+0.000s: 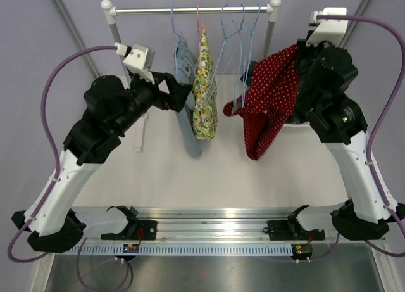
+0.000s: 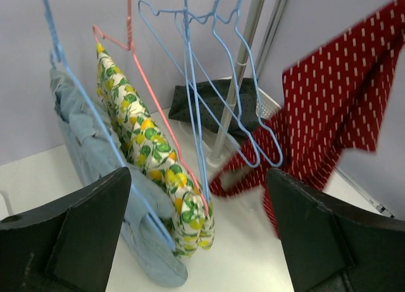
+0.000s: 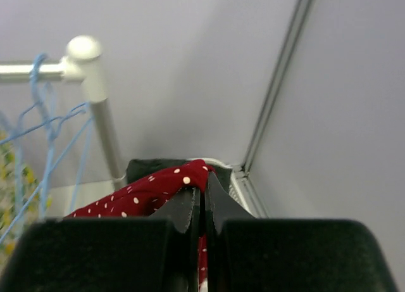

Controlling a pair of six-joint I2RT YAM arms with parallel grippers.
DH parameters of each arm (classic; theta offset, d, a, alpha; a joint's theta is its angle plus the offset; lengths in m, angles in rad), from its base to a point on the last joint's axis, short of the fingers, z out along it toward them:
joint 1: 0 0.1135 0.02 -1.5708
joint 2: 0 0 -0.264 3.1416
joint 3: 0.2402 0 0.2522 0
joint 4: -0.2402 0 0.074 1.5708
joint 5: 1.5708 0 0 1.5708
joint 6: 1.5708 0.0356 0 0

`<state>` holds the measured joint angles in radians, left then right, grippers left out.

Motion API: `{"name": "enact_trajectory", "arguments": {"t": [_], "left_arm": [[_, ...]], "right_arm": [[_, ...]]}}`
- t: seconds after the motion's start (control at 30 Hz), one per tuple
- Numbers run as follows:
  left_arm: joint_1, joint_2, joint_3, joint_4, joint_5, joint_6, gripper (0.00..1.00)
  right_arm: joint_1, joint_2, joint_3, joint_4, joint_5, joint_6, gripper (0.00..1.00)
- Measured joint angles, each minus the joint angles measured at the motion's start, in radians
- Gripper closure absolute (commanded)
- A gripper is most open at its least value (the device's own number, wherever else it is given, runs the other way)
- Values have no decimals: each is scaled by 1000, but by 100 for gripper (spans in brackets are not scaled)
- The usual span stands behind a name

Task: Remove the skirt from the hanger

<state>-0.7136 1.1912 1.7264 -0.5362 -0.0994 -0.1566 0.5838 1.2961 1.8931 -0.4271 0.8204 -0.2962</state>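
Pinching the red polka-dot skirt (image 1: 272,95) tight in our right gripper (image 3: 204,194), we hold it draped just right of the empty blue wire hangers (image 1: 240,26). Our left gripper (image 2: 197,203) gapes wide. Removal looks done; setting it down remains.

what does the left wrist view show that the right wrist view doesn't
Only the left wrist view: the denim garment and the pink hanger, framed by the open left end effector. Only the right wrist view: the white rail cap at the rack's corner, and the right end effector shut on the red dotted skirt. Both: the red dotted skirt, the blue hangers, the rack post and the dark cloth in the basket.
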Motion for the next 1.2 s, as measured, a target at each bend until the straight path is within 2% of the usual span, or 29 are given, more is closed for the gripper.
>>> {"name": "enact_trajectory", "arguments": {"t": [0.3,0.43,0.6,0.67,0.77,0.87,0.9,1.07,1.2], "left_arm": [[0,-264,-229,-50,-6,-2,6],[0,-308,-277,-66,-6,-3,6],[0,-319,-325,-69,-16,-6,5],[0,-307,-328,-76,-34,-6,5],[0,-260,-310,-81,-72,-4,5],[0,-177,-232,-86,-106,3,5],[0,-141,-201,-82,-118,9,4],[0,34,-45,-54,-176,52,3],[5,157,76,-16,-206,82,4]], "right_arm": [[-278,343,510,-35,-148,69,100],[-378,489,624,-29,-275,138,100],[-484,645,611,-23,-430,252,100],[-509,670,506,14,-469,294,100],[-527,666,254,89,-504,351,100],[-526,664,34,133,-542,411,17],[-525,664,-19,126,-552,436,1],[-525,576,-239,115,-598,515,1],[-525,274,-509,147,-647,602,0]]}}
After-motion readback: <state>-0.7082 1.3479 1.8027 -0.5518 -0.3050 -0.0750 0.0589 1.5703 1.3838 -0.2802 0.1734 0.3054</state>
